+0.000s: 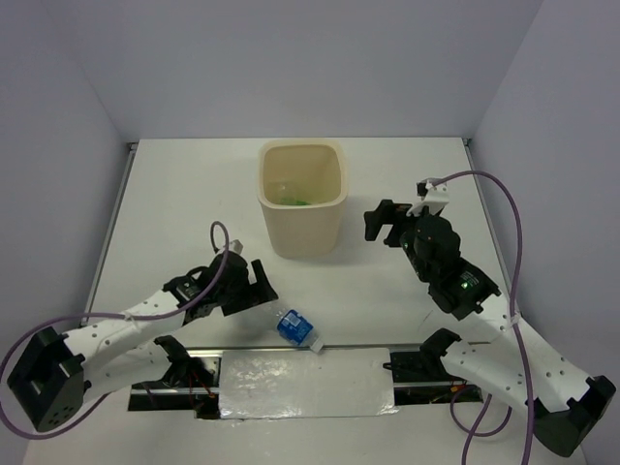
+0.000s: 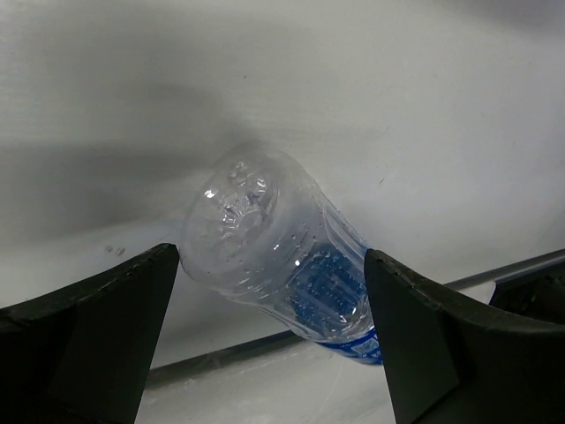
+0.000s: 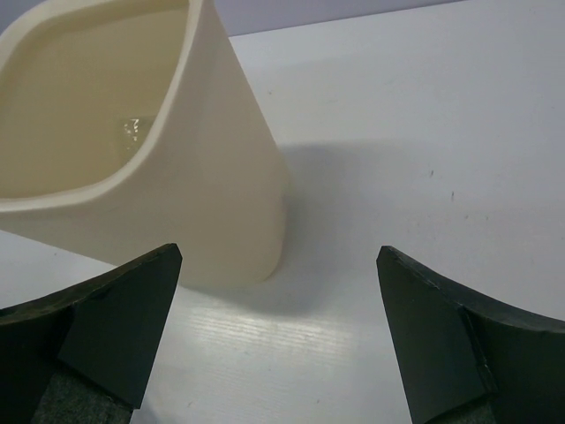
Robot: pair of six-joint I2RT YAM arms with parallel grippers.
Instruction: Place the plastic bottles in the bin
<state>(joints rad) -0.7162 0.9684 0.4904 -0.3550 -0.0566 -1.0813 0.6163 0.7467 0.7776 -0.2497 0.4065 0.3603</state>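
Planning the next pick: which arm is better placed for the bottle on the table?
Left: the left end effector, open, frames the bottle; the right end effector sits empty beside the bin.

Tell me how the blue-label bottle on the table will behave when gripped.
The blue-label bottle lies on its side, so a nudge would probably roll it. It looks empty, likely very light. Its thin clear wall may buckle or slip when squeezed.

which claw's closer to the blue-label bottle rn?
Left. The left claw is open right at the blue-label bottle, its fingers flanking the bottle's base. The right claw is farther off, beside the bin, open and empty.
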